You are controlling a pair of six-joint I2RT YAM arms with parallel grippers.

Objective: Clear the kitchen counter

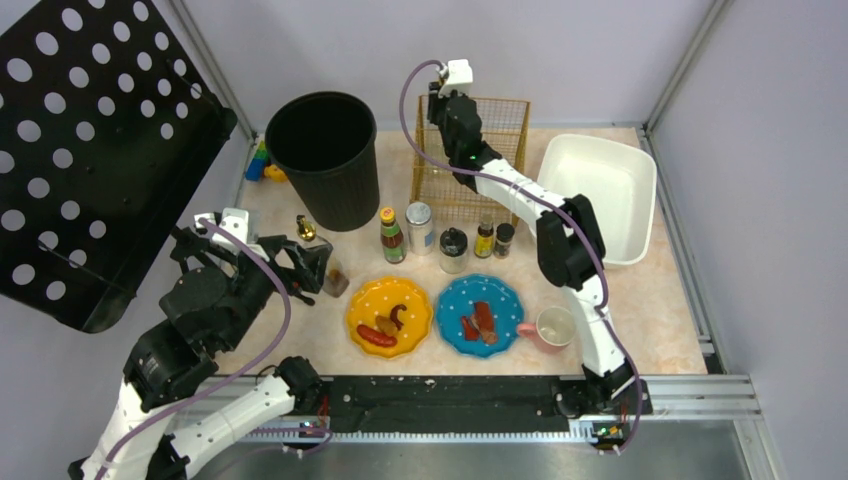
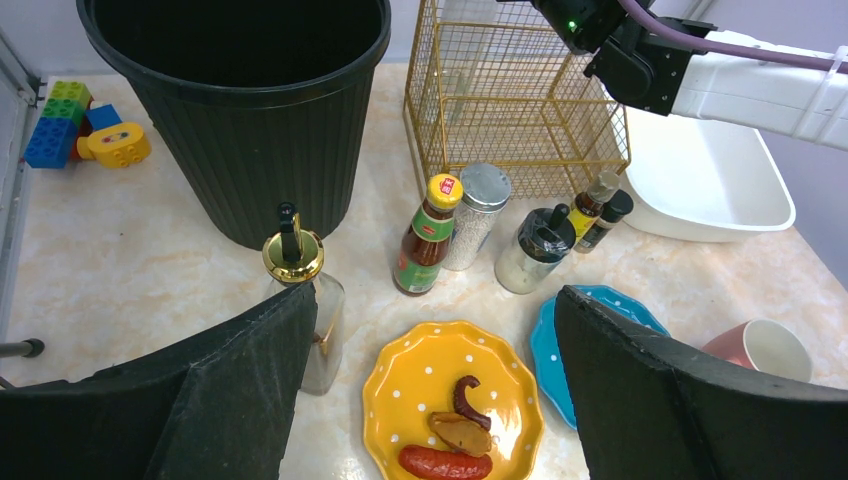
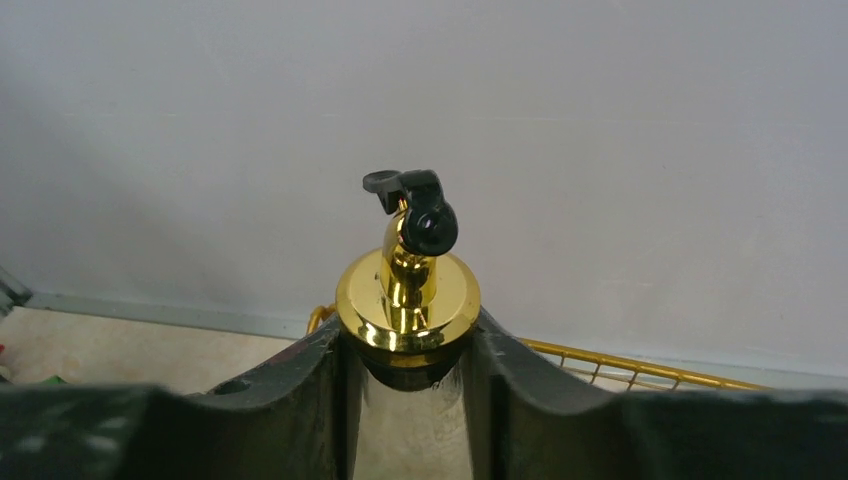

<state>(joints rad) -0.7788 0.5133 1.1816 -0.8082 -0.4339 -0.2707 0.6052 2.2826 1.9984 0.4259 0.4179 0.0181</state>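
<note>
The kitchen counter (image 1: 660, 320) is pale marbled stone. My right gripper (image 3: 408, 350) is shut on the neck of a clear glass bottle with a gold cap (image 3: 407, 300) and black spout. In the top view it (image 1: 443, 105) holds this at the back left of the gold wire basket (image 1: 495, 150). My left gripper (image 2: 435, 300) is open and empty to the left of the yellow plate (image 2: 450, 400). A second gold-capped glass bottle (image 2: 293, 255) stands right beside its left finger (image 2: 240, 380). In the top view this gripper (image 1: 318, 268) is left of the plates.
A black bin (image 1: 325, 158), a white tub (image 1: 600, 190) and toy blocks (image 1: 262, 165) are at the back. A sauce bottle (image 1: 392, 236), a shaker (image 1: 420, 227), a jar (image 1: 453, 250) and two small bottles (image 1: 494, 240) stand mid-counter. A blue plate (image 1: 480, 314) and a pink mug (image 1: 553, 328) are in front.
</note>
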